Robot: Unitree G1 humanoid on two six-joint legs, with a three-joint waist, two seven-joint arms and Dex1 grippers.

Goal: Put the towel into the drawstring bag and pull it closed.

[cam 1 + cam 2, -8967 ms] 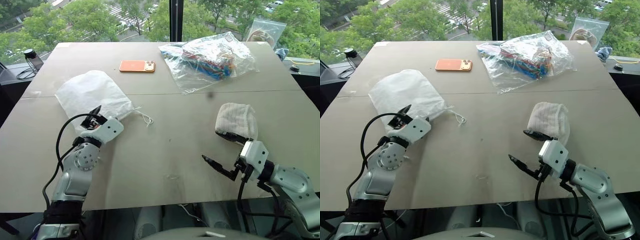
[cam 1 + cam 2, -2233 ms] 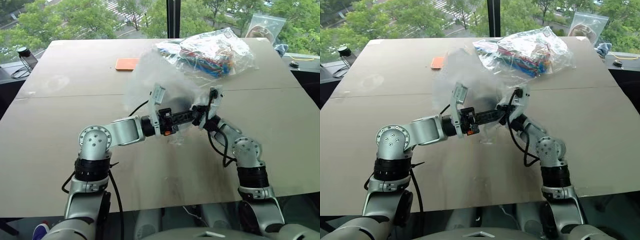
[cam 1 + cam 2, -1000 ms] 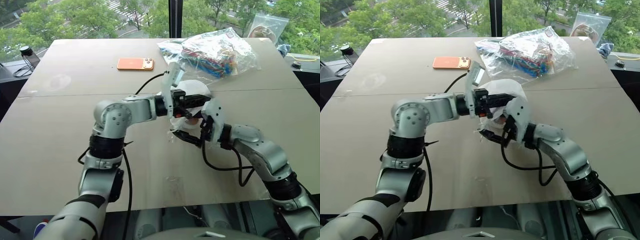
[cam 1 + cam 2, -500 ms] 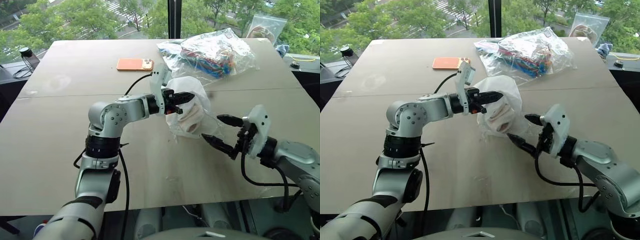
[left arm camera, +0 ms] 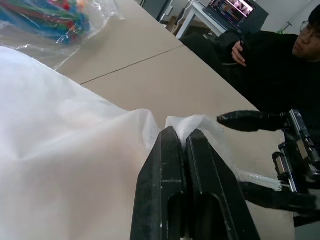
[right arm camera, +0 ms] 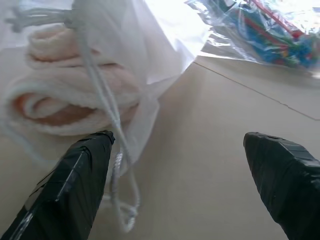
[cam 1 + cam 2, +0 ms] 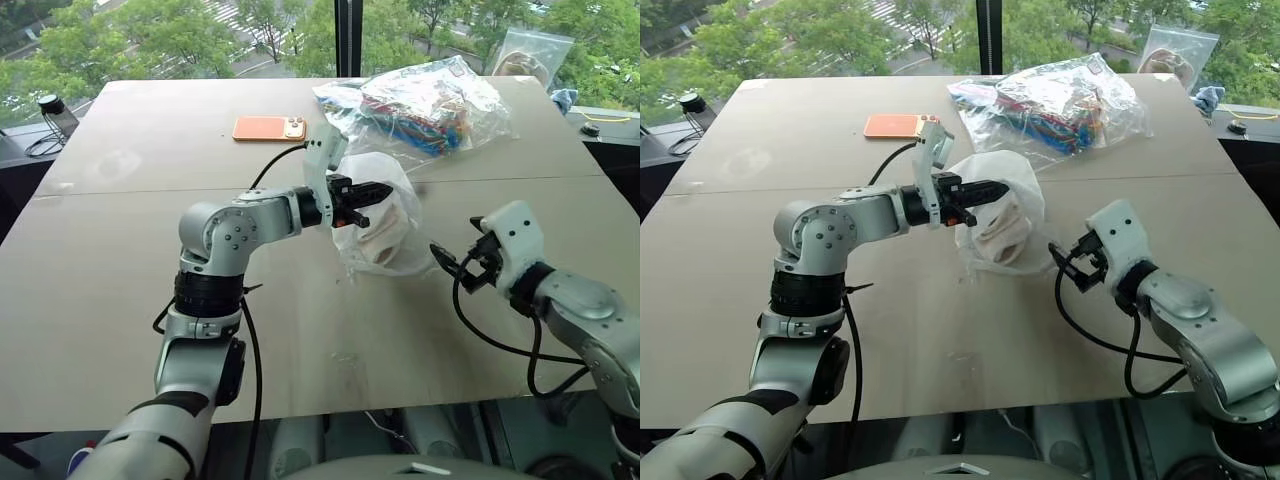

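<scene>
Near the middle of the flat tan tabletop, the translucent white thin-fabric drawstring bag sits as a rounded pouch with its gathered mouth turned toward the robot's right, so that its long axis runs roughly left to right across the table. The left gripper, its two black fingers pressed together, pinches a fold of the bag's fabric at the upper rim of the mouth and holds that edge lifted. Inside the bag, seen through the fabric and at the opening, lies the small off-white ribbed terry towel, rolled into a soft bundle whose folds lie level with the tabletop. The thin white cord hangs from the mouth down onto the table. The right gripper hovers just beside the mouth with its black fingers spread wide, holding nothing, the cord touching one finger. Behind the bag lie a crumpled clear plastic bag with colourful contents and a flat orange phone.
</scene>
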